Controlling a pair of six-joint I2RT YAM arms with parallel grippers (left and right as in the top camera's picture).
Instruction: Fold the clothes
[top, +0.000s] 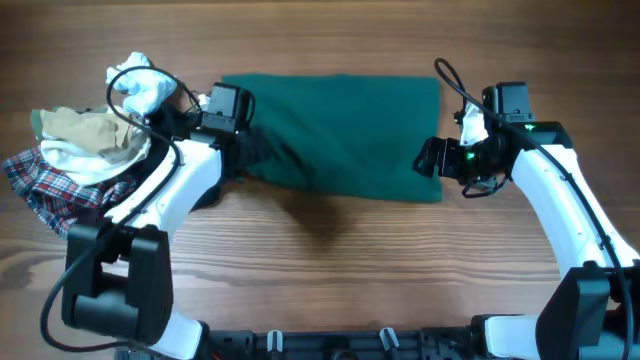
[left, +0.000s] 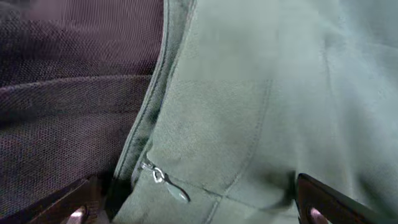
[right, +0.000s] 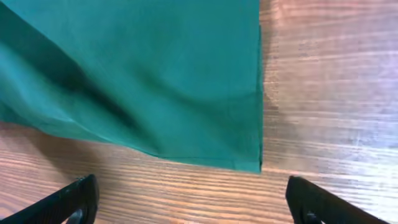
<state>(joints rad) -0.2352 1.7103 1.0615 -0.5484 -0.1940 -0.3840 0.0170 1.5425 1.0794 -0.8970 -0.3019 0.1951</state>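
Observation:
The dark green garment lies as a flat rectangle at the table's far middle. My left gripper is over its left edge. In the left wrist view the jaws are open wide, close above green fabric with a zipper pull and dark mesh lining. My right gripper is at the garment's front right corner. In the right wrist view its jaws are open and empty over bare wood, just short of the green corner.
A pile of other clothes sits at the far left: white, beige and red-blue plaid. The left arm reaches past the pile. The wooden table extends in front of the garment.

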